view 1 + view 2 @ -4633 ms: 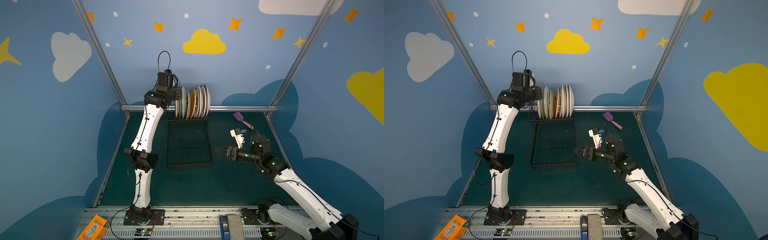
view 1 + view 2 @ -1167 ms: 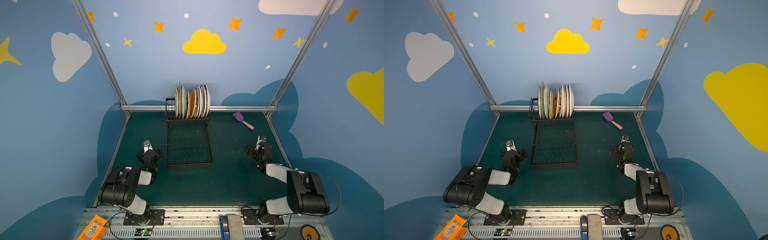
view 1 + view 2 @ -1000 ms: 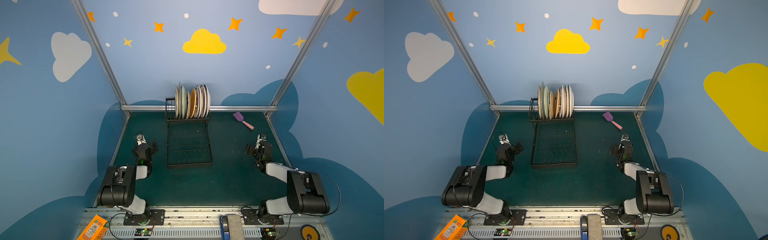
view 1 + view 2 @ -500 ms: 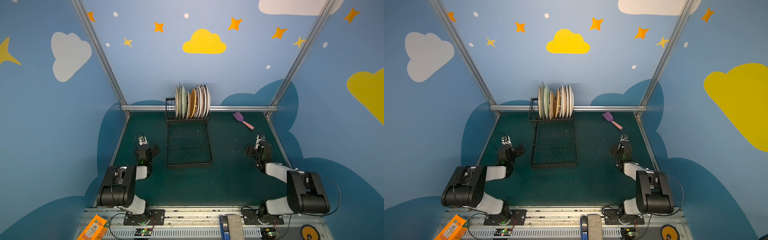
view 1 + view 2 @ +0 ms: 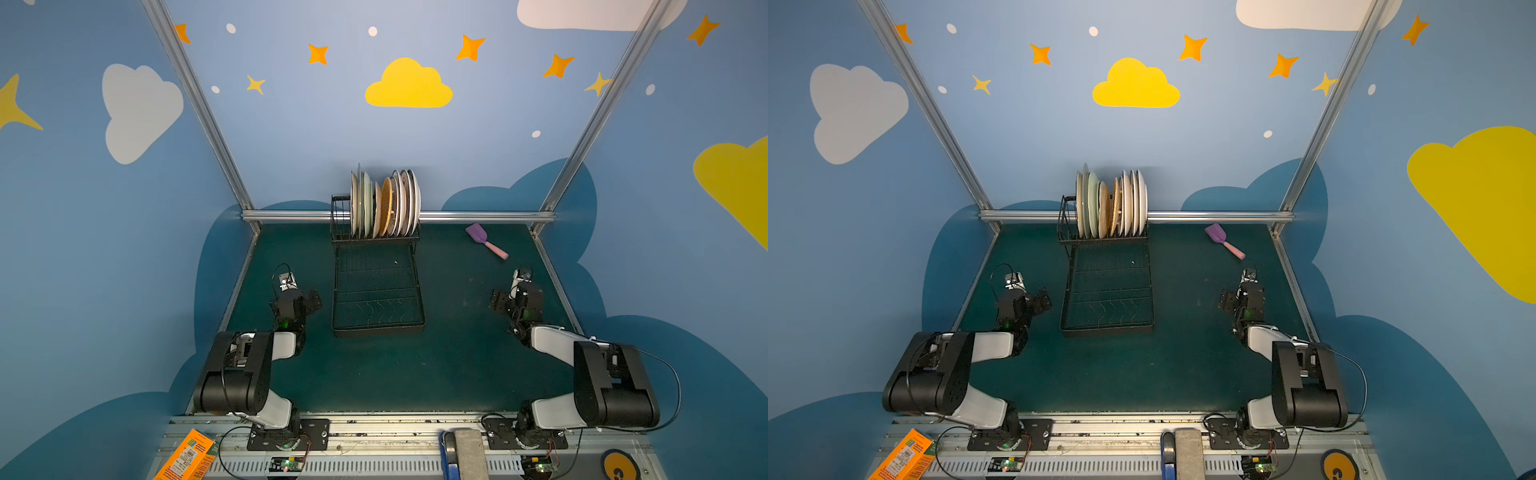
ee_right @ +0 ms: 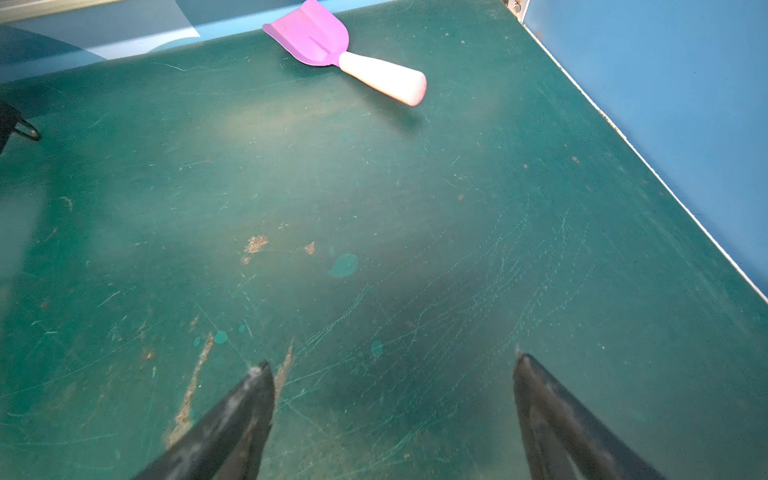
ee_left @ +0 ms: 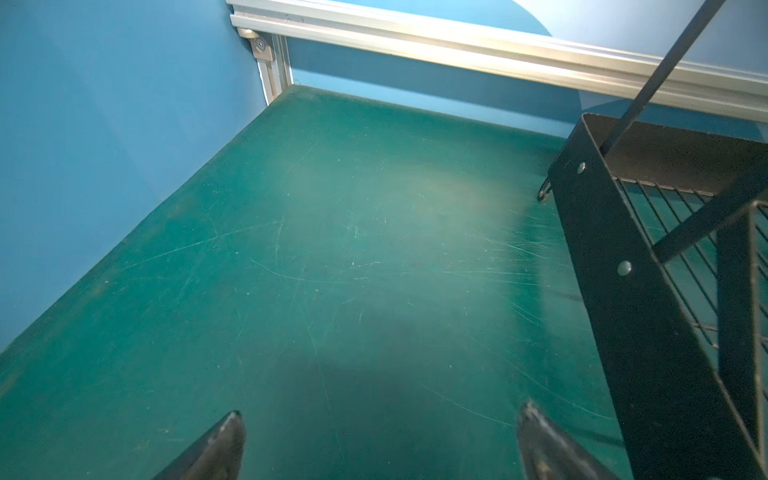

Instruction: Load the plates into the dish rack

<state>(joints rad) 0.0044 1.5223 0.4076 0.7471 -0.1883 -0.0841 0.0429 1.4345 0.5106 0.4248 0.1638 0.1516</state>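
Observation:
Several plates [image 5: 384,205] [image 5: 1111,205] stand on edge in the upper tier of the black wire dish rack [image 5: 376,330] [image 5: 1106,330] at the back middle; its lower tray holds nothing. In both top views both arms are folded low. My left gripper [image 5: 296,301] [image 5: 1023,303] [image 7: 381,411] is open over bare mat, just left of the dish rack's wall [image 7: 623,257]. My right gripper [image 5: 515,297] [image 5: 1241,299] [image 6: 391,361] is open over bare mat near the right wall, well right of the rack. Neither holds anything.
A purple-and-pink spatula [image 5: 484,240] [image 5: 1223,240] [image 6: 332,45] lies on the green mat at the back right. An orange box [image 5: 185,457] lies on the front rail at the left. Blue walls and a metal rail close in the mat.
Seconds ago my left gripper was up at the plates in the rack and my right arm reached mid-table; both have folded back. In the last second the left gripper shifted slightly.

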